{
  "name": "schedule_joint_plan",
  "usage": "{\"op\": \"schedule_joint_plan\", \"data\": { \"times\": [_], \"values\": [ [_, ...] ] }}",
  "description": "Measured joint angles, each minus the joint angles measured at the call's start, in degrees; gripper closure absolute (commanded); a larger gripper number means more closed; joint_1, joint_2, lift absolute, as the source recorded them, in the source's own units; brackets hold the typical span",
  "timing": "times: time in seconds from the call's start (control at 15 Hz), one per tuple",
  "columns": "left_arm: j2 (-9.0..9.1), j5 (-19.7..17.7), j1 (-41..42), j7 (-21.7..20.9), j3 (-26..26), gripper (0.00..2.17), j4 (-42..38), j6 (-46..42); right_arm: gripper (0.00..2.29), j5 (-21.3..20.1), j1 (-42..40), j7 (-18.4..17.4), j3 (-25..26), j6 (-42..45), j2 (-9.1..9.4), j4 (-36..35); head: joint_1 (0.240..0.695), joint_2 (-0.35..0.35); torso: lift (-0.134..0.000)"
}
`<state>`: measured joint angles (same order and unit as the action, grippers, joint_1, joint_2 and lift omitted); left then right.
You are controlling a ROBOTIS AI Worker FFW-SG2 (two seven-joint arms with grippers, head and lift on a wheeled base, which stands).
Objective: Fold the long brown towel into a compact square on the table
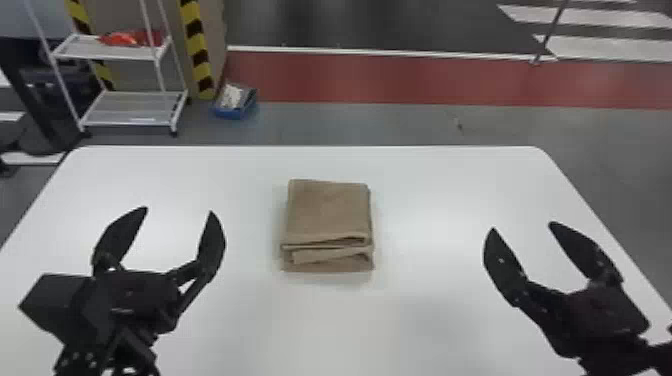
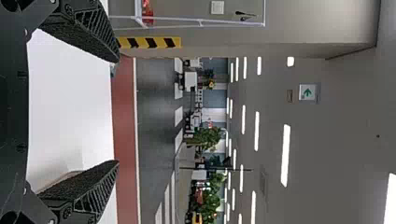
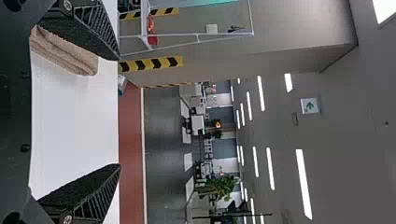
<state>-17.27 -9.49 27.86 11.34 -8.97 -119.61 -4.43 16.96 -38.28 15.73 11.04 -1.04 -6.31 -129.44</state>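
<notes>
The brown towel (image 1: 327, 210) is laid flat on the white table (image 1: 430, 200), near the middle of its width, between the two grippers. It is folded into a compact, roughly square stack of soft, matte cloth. Straight outer sides and slightly rounded corners are formed. At the near side, several layers are exposed: the top panel is ended short of the lowest layer, and a narrow strip is seen between them with small dark gaps at its right end. In the right wrist view, a fuzzy pile and rounded, stacked folds are shown.

The left gripper (image 1: 178, 211) is positioned to the left of the towel, with its fingers spread wide and no cloth between them. The right gripper (image 1: 522, 227) is positioned well to the right, also spread wide and holding no cloth. Each is set apart from the towel. The black fingers are tapered; grainy inner pads (image 3: 77, 189) and ribbed flanks are seen from the wrist.

A smooth, pale surface is presented between the towel and each gripper. The far table edge is straight, with rounded corners at both ends; white tabletop is also extended between that edge and the towel. Beyond it, a white metal shelf rack (image 1: 132, 122) and a blue bin (image 1: 234, 113) are placed on the floor at far left.
</notes>
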Motion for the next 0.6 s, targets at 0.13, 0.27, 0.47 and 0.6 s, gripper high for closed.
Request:
{"op": "schedule_joint_plan", "data": {
  "times": [0.13,0.27,0.47,0.6],
  "values": [
    [-0.05,0.00,0.00,0.00,-0.09,0.13,0.04,0.00,0.07,0.00,-0.05,0.00,0.04,0.03,-0.01,-0.02,0.695,-0.075,-0.128],
    [-0.10,0.00,-0.02,-0.09,-0.23,0.13,0.04,0.00,0.07,0.00,0.00,0.00,0.09,0.05,-0.01,0.01,0.695,-0.077,-0.128],
    [-0.07,0.00,-0.19,-0.09,-0.27,0.13,-0.06,0.00,0.07,0.00,0.04,0.00,0.20,0.87,-0.09,0.07,0.695,-0.080,-0.128],
    [-0.11,-0.04,-0.25,-0.09,-0.33,0.13,-0.05,0.00,0.07,-0.14,-0.01,-0.01,0.17,1.45,-0.16,0.13,0.695,-0.081,-0.128]
  ]
}}
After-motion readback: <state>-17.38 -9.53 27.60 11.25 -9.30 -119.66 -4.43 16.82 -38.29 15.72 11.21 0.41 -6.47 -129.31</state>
